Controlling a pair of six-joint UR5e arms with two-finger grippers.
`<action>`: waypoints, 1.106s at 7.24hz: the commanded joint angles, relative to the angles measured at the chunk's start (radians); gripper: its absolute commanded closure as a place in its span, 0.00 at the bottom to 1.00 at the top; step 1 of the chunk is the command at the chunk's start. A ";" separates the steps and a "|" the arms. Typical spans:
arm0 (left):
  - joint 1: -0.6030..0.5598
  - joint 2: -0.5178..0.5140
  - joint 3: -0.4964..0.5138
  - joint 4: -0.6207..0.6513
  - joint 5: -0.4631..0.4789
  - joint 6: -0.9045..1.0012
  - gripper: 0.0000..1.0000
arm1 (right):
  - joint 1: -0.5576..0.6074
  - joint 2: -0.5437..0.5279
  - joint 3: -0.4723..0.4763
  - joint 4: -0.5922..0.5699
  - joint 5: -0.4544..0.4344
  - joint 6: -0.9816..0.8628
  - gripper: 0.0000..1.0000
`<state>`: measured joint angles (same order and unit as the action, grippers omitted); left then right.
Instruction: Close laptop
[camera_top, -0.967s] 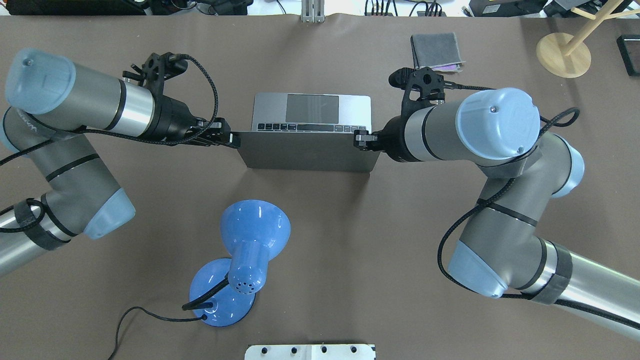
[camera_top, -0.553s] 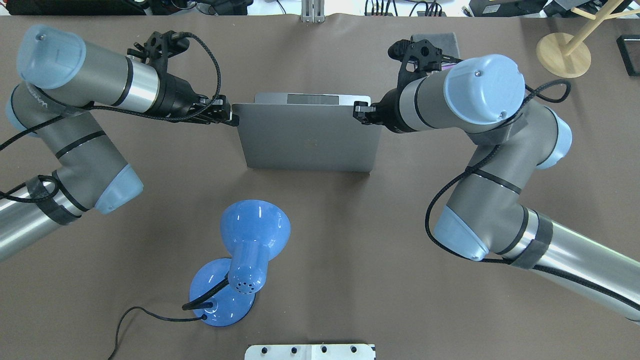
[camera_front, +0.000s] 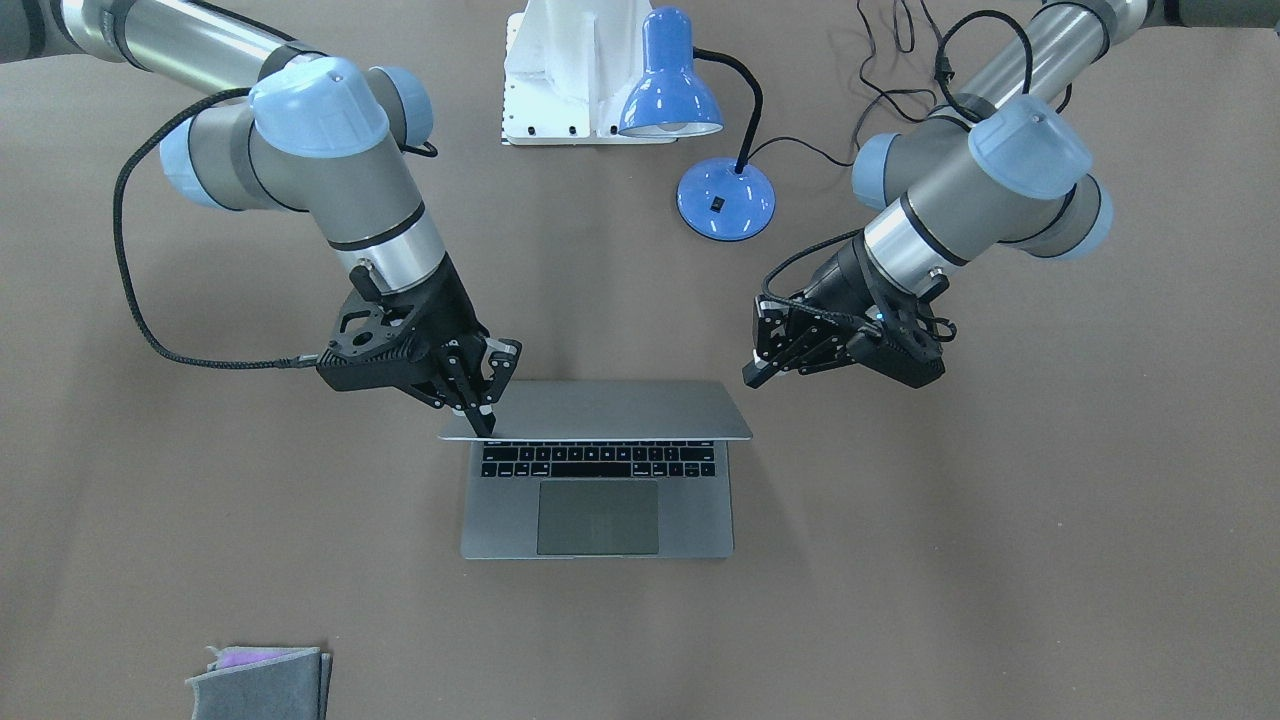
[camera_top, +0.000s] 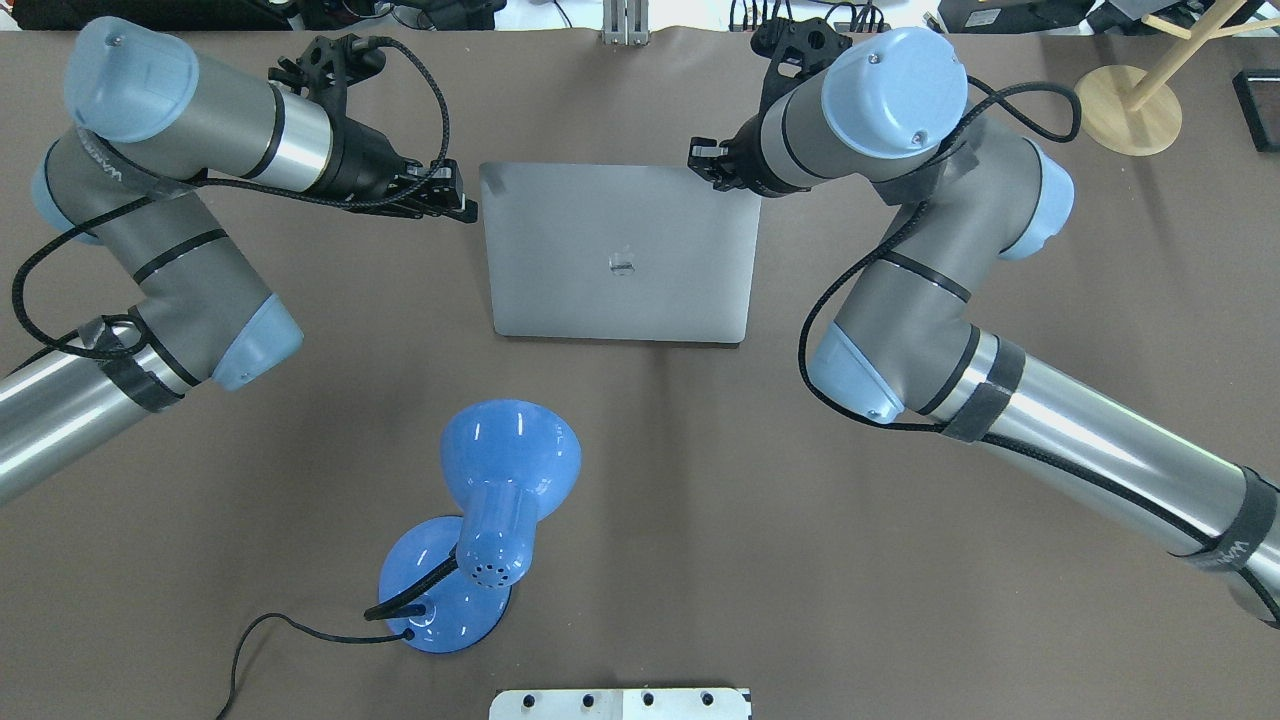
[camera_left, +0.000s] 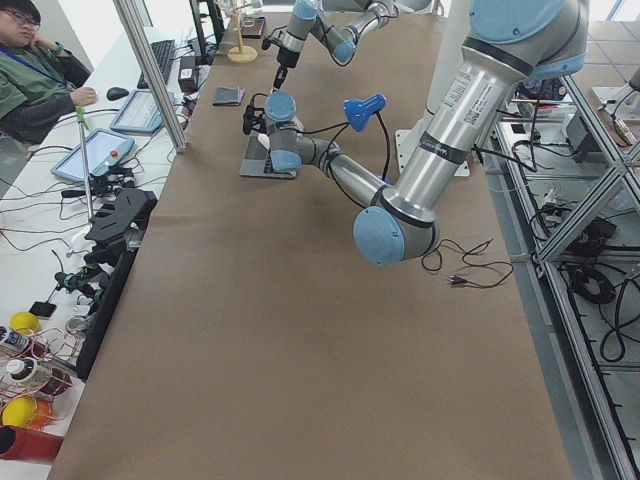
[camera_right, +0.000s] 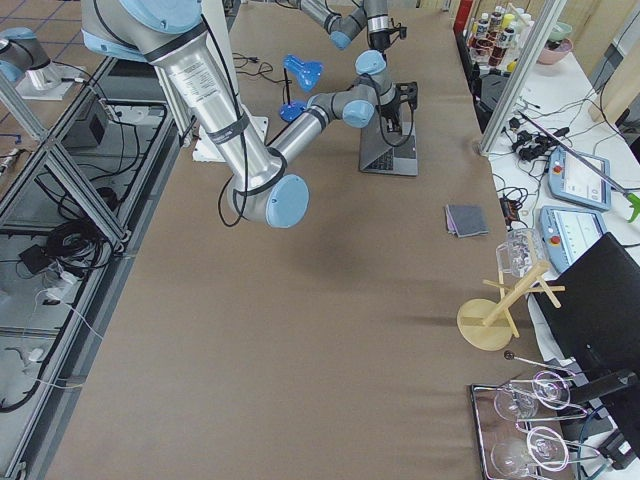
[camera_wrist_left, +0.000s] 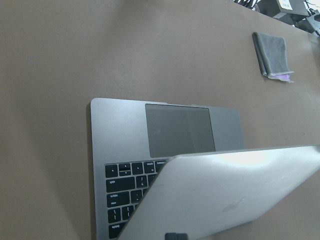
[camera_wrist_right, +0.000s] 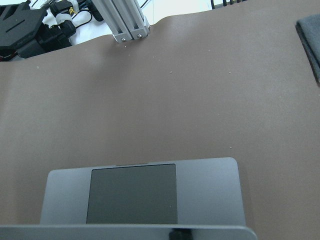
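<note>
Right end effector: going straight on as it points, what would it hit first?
The laptop: the right end effector points down at its lid's corner and seems to touch it, though depth is unclear.

Overhead, front views face oppositely; wrist cameras close over laptop (camera_wrist_left: 177, 130).

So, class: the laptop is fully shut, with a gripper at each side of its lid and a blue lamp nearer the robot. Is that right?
Not quite. The laptop is only partly shut: the exterior front-facing view shows its keyboard and trackpad uncovered below the tilted lid. The rest holds.
</note>
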<state>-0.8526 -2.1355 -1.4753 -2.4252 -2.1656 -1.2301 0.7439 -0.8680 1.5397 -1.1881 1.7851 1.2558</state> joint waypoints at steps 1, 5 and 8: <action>0.000 -0.056 0.097 0.000 0.038 0.035 1.00 | 0.006 0.067 -0.116 0.004 -0.001 -0.003 1.00; 0.033 -0.176 0.257 0.000 0.149 0.034 1.00 | 0.006 0.087 -0.249 0.114 -0.007 -0.004 1.00; 0.078 -0.256 0.386 -0.002 0.247 0.034 1.00 | 0.005 0.133 -0.334 0.116 -0.009 -0.006 1.00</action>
<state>-0.7867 -2.3758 -1.1226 -2.4262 -1.9419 -1.1965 0.7498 -0.7528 1.2418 -1.0733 1.7766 1.2505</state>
